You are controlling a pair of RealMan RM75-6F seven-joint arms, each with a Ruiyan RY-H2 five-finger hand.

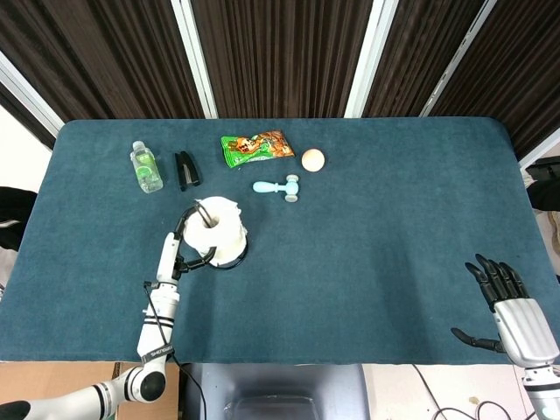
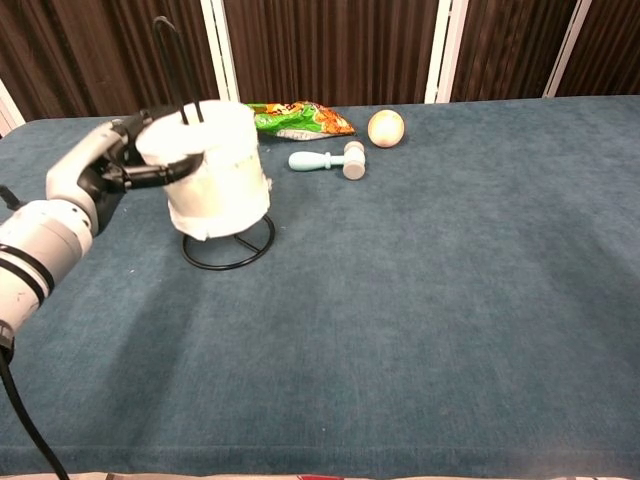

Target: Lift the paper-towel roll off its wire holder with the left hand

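Left hand (image 2: 100, 172) fingers clamp paper-towel roll (image 2: 212, 170), wire holder (image 2: 228, 244) upright still threading core.

Left hand (image 2: 112, 168) gripping, right hand (image 1: 512, 308) spread.

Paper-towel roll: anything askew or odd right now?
Yes. The paper-towel roll sits tilted in the left hand, raised off the ring base of the wire holder but still threaded on its upright loop. Nothing spilled or damaged.
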